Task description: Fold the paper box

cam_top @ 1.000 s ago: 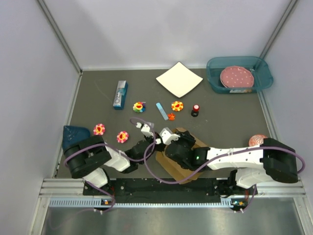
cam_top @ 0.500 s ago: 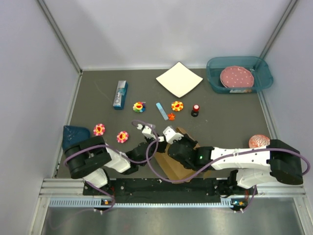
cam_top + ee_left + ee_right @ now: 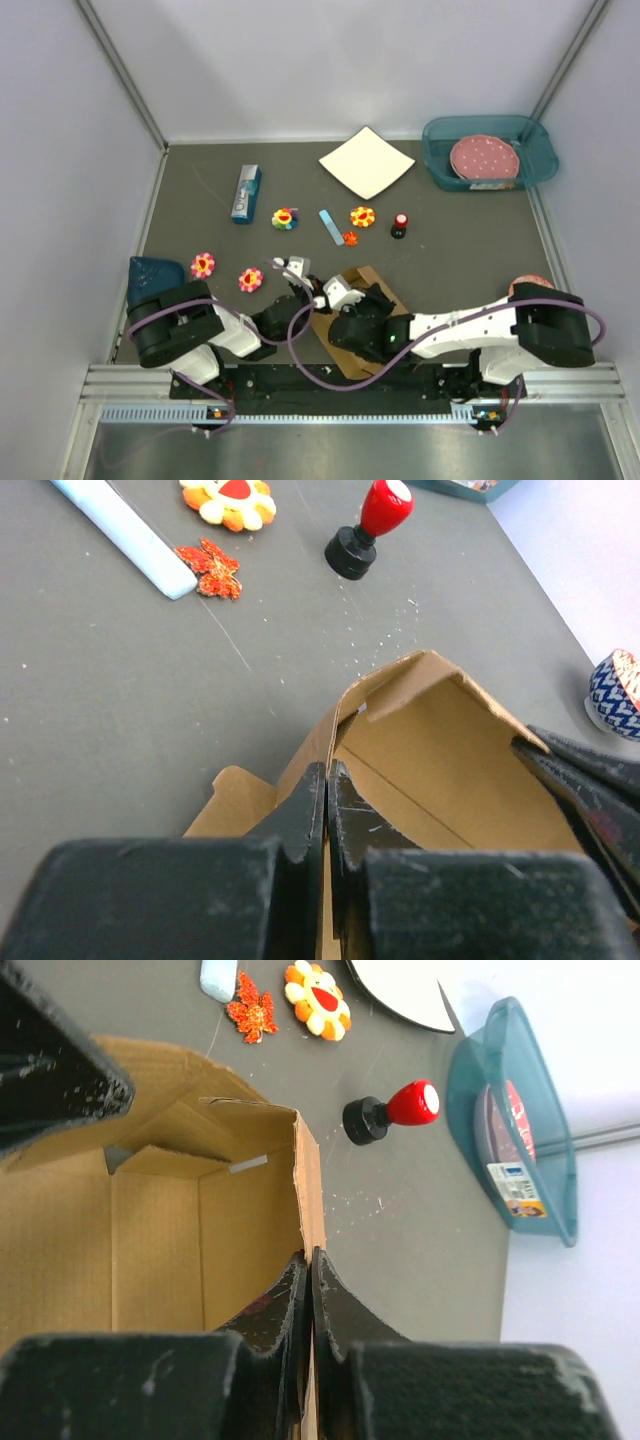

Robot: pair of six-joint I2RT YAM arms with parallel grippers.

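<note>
So the paper box (image 3: 362,312) sits at the near edge of the bench (image 3: 200,200), about the middle, right between the two arms. It's half folded: a couple of walls stand up and one flap lies flat on the bench on the left side. The left fingers (image 3: 303,810) are squeezed nearly together with one thin cardboard wall pinched between them. The right fingers (image 3: 338,1305) look the same, clamped narrow on the top edge of another upright wall, with the open brown inside of the box to their left. Past the box there's a red stamp (image 3: 365,525) standing upright, and a teal bin (image 3: 520,1130) sits off in the far right corner.
</note>
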